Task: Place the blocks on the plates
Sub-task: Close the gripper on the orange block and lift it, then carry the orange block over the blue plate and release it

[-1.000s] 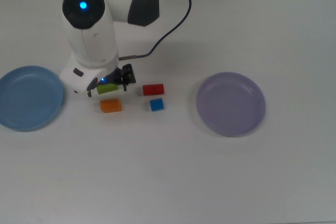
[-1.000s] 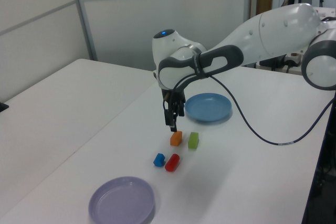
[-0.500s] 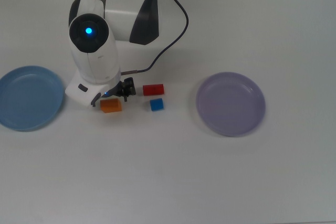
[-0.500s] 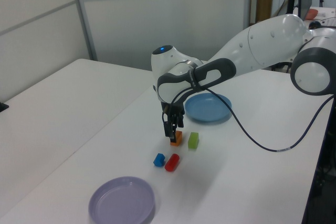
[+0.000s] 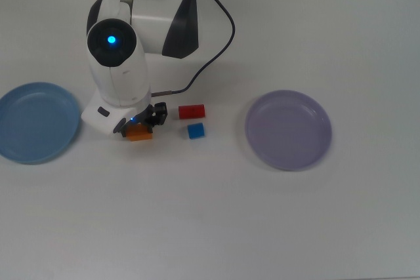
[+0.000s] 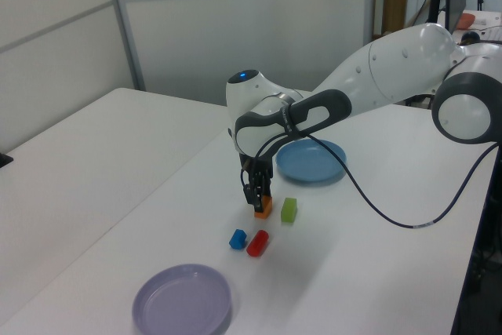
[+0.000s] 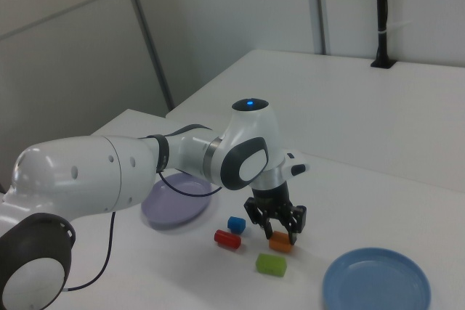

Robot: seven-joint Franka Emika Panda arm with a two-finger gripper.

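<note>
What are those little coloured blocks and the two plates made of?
The orange block, green block, red block and blue cube look like painted wood or solid plastic: flat saturated colours, a matte surface, no grain showing. The light blue plate and lavender plate look like moulded plastic: uniform pastel colour, a smooth raised rim and a soft sheen. Neither can be told for sure.

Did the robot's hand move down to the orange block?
Yes. In the left view the hand has dropped toward the orange block, which sits where it was beside the green block.
</note>
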